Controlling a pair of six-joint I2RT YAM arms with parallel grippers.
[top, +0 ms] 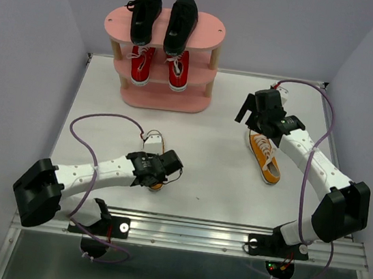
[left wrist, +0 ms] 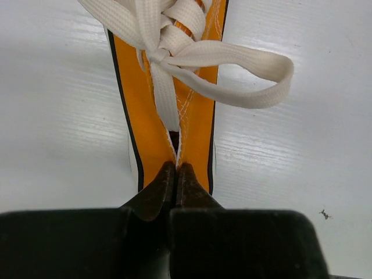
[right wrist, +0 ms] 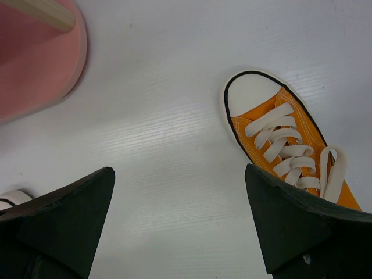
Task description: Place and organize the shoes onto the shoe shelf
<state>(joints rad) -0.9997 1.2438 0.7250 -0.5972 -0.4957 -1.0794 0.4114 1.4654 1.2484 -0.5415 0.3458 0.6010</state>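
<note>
Two orange sneakers lie on bench. L end effector pressed shut, pinching near orange sneaker behind laces. Its long axis runs toe-first toward shoe shelf straight ahead, bottom tier unfilled. R end effector spread above other orange sneaker.

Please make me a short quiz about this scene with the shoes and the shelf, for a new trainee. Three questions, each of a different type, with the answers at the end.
1. True or false: the black shoes stand on the top board of the pink shelf.
2. Which pair lies on the table, not on the shelf? A. black B. red C. orange
3. Fill in: the left gripper is shut on one orange shoe, and the right gripper is ____.
Key: 1 true; 2 C, the orange shoes; 3 open.
</note>
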